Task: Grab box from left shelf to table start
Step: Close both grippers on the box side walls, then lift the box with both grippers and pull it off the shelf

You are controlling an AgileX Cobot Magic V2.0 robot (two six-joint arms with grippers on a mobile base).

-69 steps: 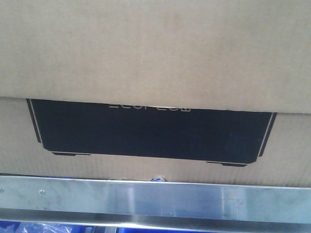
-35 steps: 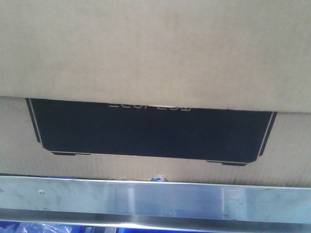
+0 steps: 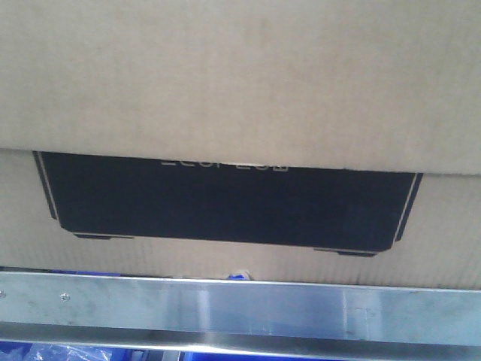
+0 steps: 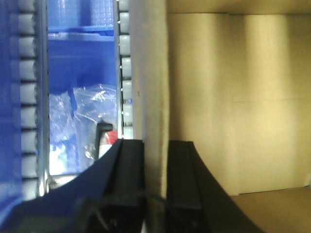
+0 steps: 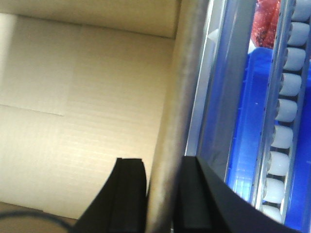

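Note:
The tan cardboard box (image 3: 240, 83) fills the front view, its black printed panel (image 3: 225, 207) with thin white edge lines facing me. It stands just above the silvery metal bar of the left shelf (image 3: 240, 308). My left gripper (image 4: 155, 155) is shut on the box's left wall (image 4: 150, 87), one finger outside and one inside the box. My right gripper (image 5: 163, 174) is shut on the box's right wall (image 5: 177, 87) in the same way. The box's bare inside shows in both wrist views.
Blue bins (image 4: 77, 58) and white roller tracks (image 4: 124, 73) lie beside the box on the left. Clear plastic bags and a red-capped item (image 4: 108, 138) sit in a bin. On the right are more blue bins (image 5: 243, 121), rollers (image 5: 286, 111) and a red object (image 5: 267, 19).
The box has shifted slightly up and to the left in the front view; the black panel sits a little higher above the shelf bar.

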